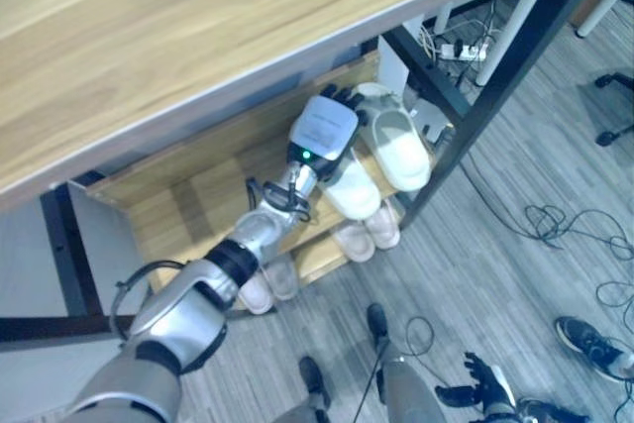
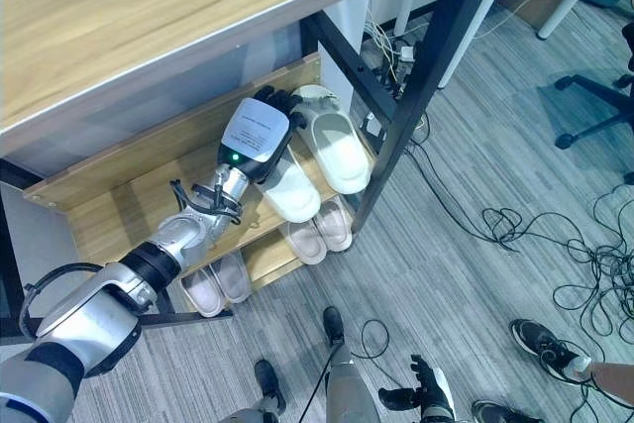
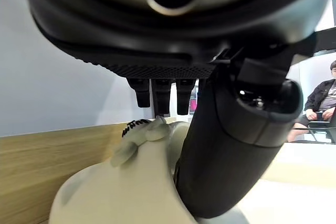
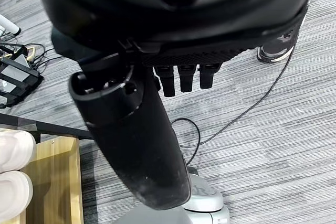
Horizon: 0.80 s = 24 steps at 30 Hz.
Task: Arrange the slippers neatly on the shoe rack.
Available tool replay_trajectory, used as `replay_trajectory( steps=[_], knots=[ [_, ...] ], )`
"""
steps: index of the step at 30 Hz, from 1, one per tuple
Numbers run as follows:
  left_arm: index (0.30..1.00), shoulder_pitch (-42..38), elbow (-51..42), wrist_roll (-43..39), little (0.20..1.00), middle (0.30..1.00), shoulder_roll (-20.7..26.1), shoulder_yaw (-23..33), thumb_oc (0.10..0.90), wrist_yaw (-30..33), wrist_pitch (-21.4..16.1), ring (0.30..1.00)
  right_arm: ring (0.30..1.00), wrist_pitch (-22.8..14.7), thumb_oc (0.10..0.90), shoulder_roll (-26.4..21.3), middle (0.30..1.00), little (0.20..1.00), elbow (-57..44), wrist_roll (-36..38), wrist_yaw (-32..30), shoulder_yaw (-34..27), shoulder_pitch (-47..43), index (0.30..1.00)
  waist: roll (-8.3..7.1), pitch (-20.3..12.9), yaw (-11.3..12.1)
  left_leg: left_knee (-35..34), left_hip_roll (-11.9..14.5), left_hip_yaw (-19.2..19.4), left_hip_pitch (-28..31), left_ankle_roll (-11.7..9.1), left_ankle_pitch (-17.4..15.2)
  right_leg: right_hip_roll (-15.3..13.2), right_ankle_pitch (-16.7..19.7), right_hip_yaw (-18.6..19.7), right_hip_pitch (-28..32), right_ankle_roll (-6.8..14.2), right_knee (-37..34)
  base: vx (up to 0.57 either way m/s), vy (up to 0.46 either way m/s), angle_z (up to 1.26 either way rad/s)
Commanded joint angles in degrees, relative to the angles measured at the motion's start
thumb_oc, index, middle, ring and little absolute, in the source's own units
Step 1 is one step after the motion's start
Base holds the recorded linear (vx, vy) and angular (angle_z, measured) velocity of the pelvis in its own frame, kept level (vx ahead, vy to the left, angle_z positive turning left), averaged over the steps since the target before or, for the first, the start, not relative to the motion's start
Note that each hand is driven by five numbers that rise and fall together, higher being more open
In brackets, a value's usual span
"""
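Note:
Two white slippers lie side by side on the upper wooden shelf (image 1: 188, 195) of the shoe rack under the table. My left hand (image 1: 322, 131) reaches in and rests over the nearer white slipper (image 1: 355, 190), fingers straight. In the left wrist view its thumb (image 3: 231, 145) runs along that slipper's (image 3: 121, 182) side. The second white slipper (image 1: 401, 151) lies just to the right, heel sticking out past the shelf edge. My right hand (image 1: 485, 383) hangs low over the floor, open and holding nothing.
Pale pink slippers (image 1: 367, 235) and another pair (image 1: 267, 284) sit on the lower shelf. The wooden tabletop (image 1: 149, 27) overhangs the rack, with a black frame leg (image 1: 495, 76) at the right. Cables (image 1: 565, 235), a power strip (image 1: 461, 50) and a person's shoe (image 1: 592, 344) lie on the floor.

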Motion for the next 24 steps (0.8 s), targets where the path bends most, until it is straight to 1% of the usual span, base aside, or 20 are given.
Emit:
replay_trajectory(
  steps=[1, 6, 11, 13, 17, 19, 22, 24],
  knots=[
    [0.9, -4.15, -2.01, -2.27, 0.9, 0.9, -0.02, 7.68, 0.8, 3.59, 0.58, 0.9, 0.9, -0.24, 0.8, -1.77, 0.9, 0.9, 1.37, -0.93, -1.11, -0.33, 0.93, 0.9, 1.55, -1.6, 0.55, -0.32, 0.59, -7.09, -2.66, -1.57, -1.56, 1.38, -10.28, -1.17, 6.06, 4.35, 1.49, 0.0, 0.0, 0.0],
    [0.9, -1.81, -4.14, -2.99, 0.9, 0.9, 0.02, 8.68, 0.8, 3.59, -0.54, 0.9, 0.9, 0.34, 0.8, -1.31, 0.9, 0.9, 2.67, -0.7, -0.82, -0.54, 0.45, 0.9, 1.65, -2.21, 0.7, -0.32, 0.37, -7.1, -1.71, -1.48, -1.92, 1.38, -10.59, -1.2, 6.96, 4.24, 1.68, 0.0, 0.0, 0.0],
    [0.9, -1.99, -4.32, -3.97, 0.9, 0.9, -0.17, 8.47, 0.8, 3.54, -1.22, 0.9, 0.9, 0.53, 0.8, -1.17, 0.9, 0.9, 2.98, -0.79, -0.83, -0.11, 0.07, 0.9, 1.72, -2.44, 0.69, -0.32, 0.39, -7.06, -1.53, -1.47, -1.98, 1.35, -10.56, -1.24, 7.01, 4.33, 1.66, 0.0, 0.0, 0.0],
    [0.9, -2.1, -5.48, -5.32, 0.9, 0.9, -0.82, 9.22, 0.8, 3.65, -1.55, 0.9, 0.9, 0.76, 0.8, -0.95, 0.9, 0.9, 3.06, -0.99, -0.87, 0.17, 0.04, 0.9, 1.75, -2.54, 0.75, -0.32, 0.35, -7.09, -1.52, -1.42, -1.97, 1.33, -10.53, -1.23, 7.02, 4.34, 1.59, 0.0, 0.0, 0.0],
    [0.9, -2.76, -6.74, -4.37, 0.9, 0.9, -1.04, 9.41, 0.8, 3.33, -1.11, 0.9, 0.9, 1.03, 0.8, -0.63, 0.9, 0.9, 3.7, -0.79, -0.72, 0.1, -0.03, 0.9, 1.9, -2.82, 0.95, -0.32, 0.41, -7.13, -1.33, -1.38, -2.0, 1.24, -10.65, -1.36, 7.27, 4.32, 1.59, 0.0, 0.0, 0.0],
    [0.9, -3.17, -6.88, -1.98, 0.9, 0.9, -0.15, 8.91, 0.8, 2.98, -0.32, 0.9, 0.9, 1.09, 0.8, -0.4, 0.9, 0.9, 4.2, -0.71, -0.47, -0.03, -0.21, 0.9, 1.99, -3.0, 1.17, -0.32, 0.41, -7.21, -1.12, -1.38, -2.04, 1.26, -10.8, -1.42, 7.58, 4.33, 1.64, 0.0, 0.0, 0.0],
    [0.9, -2.4, -8.27, -1.13, 0.9, 0.9, 0.45, 9.41, 0.8, 2.52, -0.3, 0.9, 0.9, 1.0, 0.8, -0.1, 0.9, 0.9, 3.94, -0.25, 0.3, 0.32, -0.17, 0.9, 1.82, -3.37, 1.39, -0.32, 0.46, -7.2, -0.59, -1.41, -2.16, 1.3, -10.95, -1.66, 8.15, 4.3, 1.63, 0.0, -0.002, 0.01],
    [0.9, -1.25, -10.19, -0.88, 0.9, 0.9, 1.09, 10.01, 0.8, 2.24, -0.92, 0.9, 0.9, 1.29, 0.8, 0.02, 0.9, 0.9, 4.02, -1.23, 0.84, 1.12, -0.04, 0.9, 1.59, -3.81, 1.63, -0.32, 0.47, -7.35, -0.09, -1.39, -2.28, 1.37, -11.18, -1.83, 8.75, 4.23, 1.63, 0.02, -0.007, 0.04]
  ],
)
